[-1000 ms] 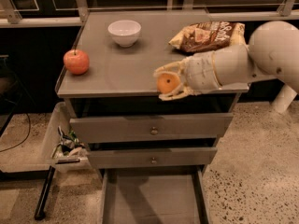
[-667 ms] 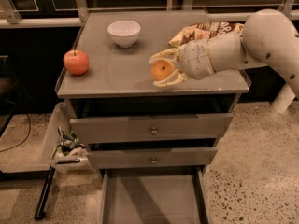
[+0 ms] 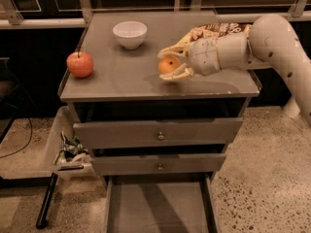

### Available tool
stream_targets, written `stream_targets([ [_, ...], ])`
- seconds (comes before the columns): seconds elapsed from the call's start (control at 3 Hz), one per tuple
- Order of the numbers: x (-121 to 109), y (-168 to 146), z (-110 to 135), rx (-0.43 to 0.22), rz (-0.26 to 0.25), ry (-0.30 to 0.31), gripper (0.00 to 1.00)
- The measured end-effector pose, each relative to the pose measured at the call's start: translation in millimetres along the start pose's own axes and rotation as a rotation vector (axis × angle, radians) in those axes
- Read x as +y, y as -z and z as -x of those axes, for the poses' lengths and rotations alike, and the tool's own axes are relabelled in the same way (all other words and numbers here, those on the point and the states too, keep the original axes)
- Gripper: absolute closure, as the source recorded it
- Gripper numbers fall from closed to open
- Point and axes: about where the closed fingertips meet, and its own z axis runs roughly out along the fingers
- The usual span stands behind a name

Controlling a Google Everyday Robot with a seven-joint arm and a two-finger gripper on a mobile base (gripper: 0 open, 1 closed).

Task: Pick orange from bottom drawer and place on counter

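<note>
One gripper (image 3: 163, 65) hangs over the counter (image 3: 121, 79), right of middle; its two fingers (image 3: 171, 50) clamp the one orange (image 3: 170, 65) between them; whether the orange touches the top, I cannot tell; one apple (image 3: 80, 64) stands at the left edge; one bowl (image 3: 129, 34) sits at the back; one bag (image 3: 214, 31) lies behind the arm; below are three drawers, two upper drawers (image 3: 158, 132) with one knob each, and the bottom drawer (image 3: 155, 205) pulled out.

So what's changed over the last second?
The gripper, shut on the orange, has carried it from the front edge further in over the counter; no release yet. The apple, bowl, snack bag and open bottom drawer are unchanged.
</note>
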Motion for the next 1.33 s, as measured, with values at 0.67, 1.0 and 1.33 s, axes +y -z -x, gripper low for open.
stream_targets([
  [0.67, -5, -12, -25, -0.014, -0.049, -0.136, 1.0],
  [1.0, -4, -17, -34, -0.002, -0.063, -0.192, 1.0],
  [1.33, -4, -18, -35, -0.002, -0.065, -0.198, 0.84],
])
